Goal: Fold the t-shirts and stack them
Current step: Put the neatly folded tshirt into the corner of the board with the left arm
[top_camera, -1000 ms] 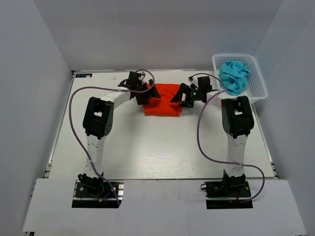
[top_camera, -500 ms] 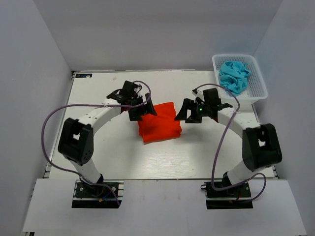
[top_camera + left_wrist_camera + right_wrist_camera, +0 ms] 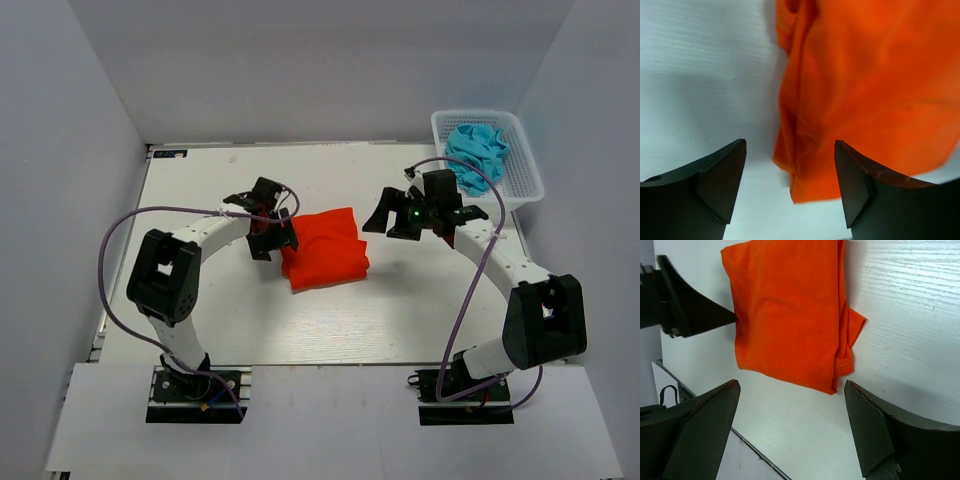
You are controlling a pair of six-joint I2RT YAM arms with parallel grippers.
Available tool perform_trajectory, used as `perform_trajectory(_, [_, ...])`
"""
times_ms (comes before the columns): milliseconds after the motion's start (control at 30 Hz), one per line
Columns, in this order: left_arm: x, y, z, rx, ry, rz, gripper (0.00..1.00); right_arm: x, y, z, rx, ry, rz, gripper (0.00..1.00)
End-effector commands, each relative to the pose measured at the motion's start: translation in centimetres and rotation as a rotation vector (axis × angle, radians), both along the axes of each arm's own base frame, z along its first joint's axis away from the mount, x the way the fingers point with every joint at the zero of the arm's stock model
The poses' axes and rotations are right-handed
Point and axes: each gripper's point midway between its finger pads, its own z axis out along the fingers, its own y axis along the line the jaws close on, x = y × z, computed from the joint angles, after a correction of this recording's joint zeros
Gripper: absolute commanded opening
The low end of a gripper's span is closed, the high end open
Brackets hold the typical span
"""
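Note:
A folded orange t-shirt (image 3: 325, 250) lies on the white table near its middle. It also shows in the left wrist view (image 3: 865, 95) and the right wrist view (image 3: 790, 315). My left gripper (image 3: 268, 237) is closing on the shirt's left edge. My right gripper (image 3: 393, 217) is open and empty, a little above and to the right of the shirt. A crumpled light-blue t-shirt (image 3: 476, 153) lies in the white basket (image 3: 526, 160) at the back right.
The white table (image 3: 330, 320) is walled by grey panels on three sides. Purple cables loop from both arms over the table's left and right parts. The left gripper's fingers (image 3: 690, 310) show at the left of the right wrist view.
The right gripper has risen away from the orange shirt, and the left gripper is closing on its left edge. The shirt, pulled from the back of the table toward the middle, now lies flat and folded.

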Motion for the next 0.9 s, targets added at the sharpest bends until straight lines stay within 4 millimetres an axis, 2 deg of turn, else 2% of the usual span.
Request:
perform_trajectory(0, [1.1, -1.0, -0.6, -0.046, -0.048, 0.031, 0.80, 0.5, -0.1, 1.0, 0.005, -0.012, -0.016, 0.91])
perform_trajectory(33, [1.0, -1.3, -0.8, -0.060, -0.049, 0.025, 0.75, 0.5, -0.2, 0.7, 0.001, -0.007, -0.019, 0.91])
perform_trajectory(100, [1.6, -2.0, -0.9, -0.074, -0.075, 0.014, 0.73, 0.5, -0.4, 0.9, 0.002, -0.011, -0.026, 0.91])
perform_trajectory(133, [1.6, -1.7, -2.0, -0.049, -0.055, 0.021, 0.71, 0.5, -0.4, 0.8, 0.002, -0.013, -0.028, 0.91])
perform_trajectory(200, [3.3, -1.7, -2.0, -0.003, -0.095, 0.040, 0.70, 0.4, -0.5, 0.5, 0.001, -0.008, -0.028, 0.91])
perform_trajectory(233, [2.8, -1.1, -2.6, 0.039, -0.052, 0.047, 0.65, 0.3, -0.4, 0.5, 0.002, -0.005, -0.026, 0.91])
perform_trajectory(267, [3.9, -1.2, -3.0, 0.083, -0.052, 0.054, 0.54, 0.3, -0.3, 0.3, 0.006, 0.002, -0.022, 0.91])
perform_trajectory(333, [3.9, -0.3, -3.7, 0.157, -0.016, 0.057, 0.46, 0.5, -0.3, 0.5, 0.006, 0.001, -0.024, 0.91])
perform_trajectory(367, [4.5, -0.3, -3.6, 0.189, -0.032, 0.051, 0.37, 0.6, -0.3, 0.7, 0.009, -0.003, -0.028, 0.91])
perform_trajectory(400, [4.5, -0.1, -4.6, 0.217, -0.007, 0.042, 0.31, 0.7, -0.3, 0.7, 0.011, -0.007, -0.028, 0.91])
perform_trajectory(433, [4.5, 0.5, -4.5, 0.258, 0.005, 0.051, 0.23, 0.8, -0.4, 0.7, 0.011, -0.008, -0.037, 0.91])
perform_trajectory(467, [4.5, 0.9, -4.7, 0.283, 0.017, 0.054, 0.00, 0.9, -0.5, 0.9, 0.010, -0.014, -0.041, 0.91])
perform_trajectory(567, [4.9, 2.8, -4.9, 0.332, 0.037, 0.082, 0.00, 1.1, -0.7, 1.0, 0.007, -0.022, -0.053, 0.91])
perform_trajectory(600, [5.9, 3.5, -4.3, 0.340, 0.016, 0.098, 0.00, 1.2, -1.0, 1.0, 0.004, -0.026, -0.060, 0.91])
perform_trajectory(633, [7.2, 4.6, -2.8, 0.407, -0.036, 0.106, 0.00, 1.3, -1.0, 1.1, 0.004, -0.031, -0.063, 0.91])
perform_trajectory(700, [7.9, 6.4, -1.2, 0.503, -0.051, 0.101, 0.00, 1.2, -1.1, 1.0, 0.002, -0.033, -0.067, 0.91])
perform_trajectory(733, [9.4, 7.4, 0.5, 0.556, -0.095, 0.107, 0.00, 1.2, -1.2, 0.9, -0.002, -0.031, -0.069, 0.91])
perform_trajectory(867, [11.9, 10.9, 3.5, 0.641, -0.144, 0.060, 0.00, 1.5, -1.6, 0.7, -0.012, -0.029, -0.090, 0.91])
